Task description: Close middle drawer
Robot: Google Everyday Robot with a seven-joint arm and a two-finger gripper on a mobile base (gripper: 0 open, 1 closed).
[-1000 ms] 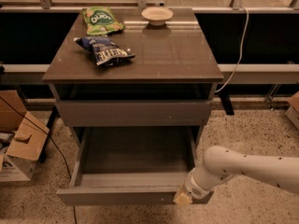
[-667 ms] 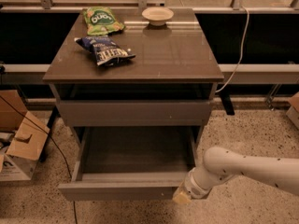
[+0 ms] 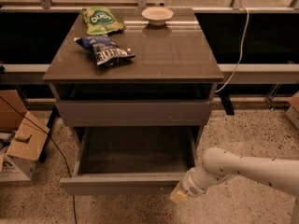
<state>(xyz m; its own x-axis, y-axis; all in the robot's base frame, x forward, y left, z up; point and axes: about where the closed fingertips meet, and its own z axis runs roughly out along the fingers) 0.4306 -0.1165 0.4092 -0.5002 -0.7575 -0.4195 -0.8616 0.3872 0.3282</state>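
The middle drawer (image 3: 126, 184) is pulled far out of the grey cabinet (image 3: 135, 59), low in the view. Its smooth grey floor (image 3: 135, 150) and thin side walls show, and it holds nothing I can see. Its plain flat front faces me. My gripper (image 3: 179, 195), on a white arm coming in from the right, is at the right end of that front, touching or almost touching it. Above the open drawer, another plain grey drawer front (image 3: 133, 113) is flush with the cabinet.
On the cabinet top lie a green snack bag (image 3: 100, 20), a blue chip bag (image 3: 105, 50) and a small white bowl (image 3: 157, 15). Cardboard boxes (image 3: 18, 139) stand on the floor at the left. A white cable (image 3: 240, 41) hangs at the right.
The drawer front has slid a little back toward the cabinet, and my gripper has moved with it at its right end.
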